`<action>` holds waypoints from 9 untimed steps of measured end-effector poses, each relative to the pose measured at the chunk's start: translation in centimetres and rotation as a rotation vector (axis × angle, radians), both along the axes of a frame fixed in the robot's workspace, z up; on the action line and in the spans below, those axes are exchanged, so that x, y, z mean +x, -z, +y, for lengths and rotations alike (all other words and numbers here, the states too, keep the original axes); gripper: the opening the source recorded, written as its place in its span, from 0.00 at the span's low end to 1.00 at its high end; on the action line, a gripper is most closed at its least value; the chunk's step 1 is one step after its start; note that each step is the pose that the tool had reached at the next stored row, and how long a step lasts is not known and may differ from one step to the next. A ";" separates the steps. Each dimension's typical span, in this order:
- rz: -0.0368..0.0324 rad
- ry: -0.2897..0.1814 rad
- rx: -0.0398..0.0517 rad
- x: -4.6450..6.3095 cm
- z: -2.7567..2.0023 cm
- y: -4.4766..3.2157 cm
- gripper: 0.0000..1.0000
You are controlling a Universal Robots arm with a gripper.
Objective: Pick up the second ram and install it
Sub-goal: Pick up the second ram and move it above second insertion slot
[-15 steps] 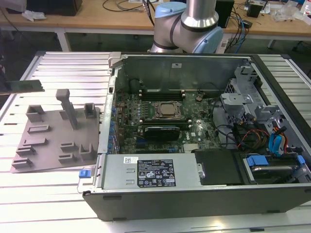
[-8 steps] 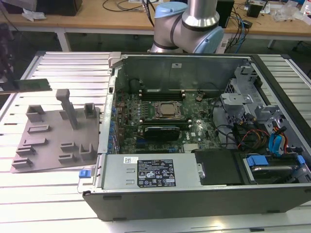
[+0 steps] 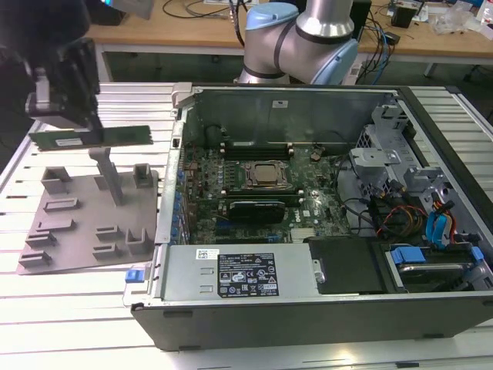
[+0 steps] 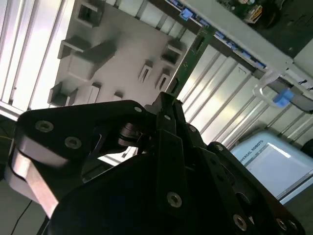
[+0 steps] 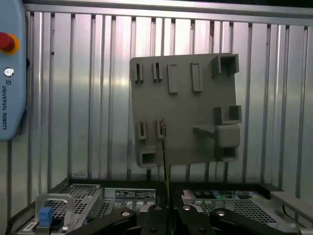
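Above the grey holder (image 3: 73, 220) on the table (image 3: 69, 308), at the exterior view's left, your gripper (image 3: 85, 123) is clamped on the second ram (image 3: 119, 136), held level. The grasp looks about centred, but the stick may tilt or slip, and a free end may strike the computer case (image 3: 231, 312) wall.

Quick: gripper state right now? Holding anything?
Gripper: shut on the second ram, held in the air over the gray holder plate.
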State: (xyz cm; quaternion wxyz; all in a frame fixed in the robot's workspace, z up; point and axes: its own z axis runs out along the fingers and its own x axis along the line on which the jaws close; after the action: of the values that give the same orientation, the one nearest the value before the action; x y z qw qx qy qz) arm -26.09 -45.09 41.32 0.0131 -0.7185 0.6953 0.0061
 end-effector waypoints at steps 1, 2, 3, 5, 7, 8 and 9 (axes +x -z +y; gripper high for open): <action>-0.0001 0.000 0.0000 0.9 0.00 0.01 0.11; 0.0000 0.000 -0.0001 1.6 0.00 0.01 0.11; 0.0000 0.000 -0.0001 2.3 0.00 0.01 0.11; 0.0000 0.000 -0.0002 4.7 0.00 0.02 0.11; 0.0000 0.000 -0.0001 6.7 0.00 0.03 0.11; 0.0000 0.000 -0.0001 7.4 0.00 0.03 0.11; 0.0000 0.000 -0.0002 8.2 0.01 0.03 0.11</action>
State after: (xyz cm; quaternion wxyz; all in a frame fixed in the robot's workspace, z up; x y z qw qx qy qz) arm -17.84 -45.08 41.29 0.0130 -0.7185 0.6953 0.0061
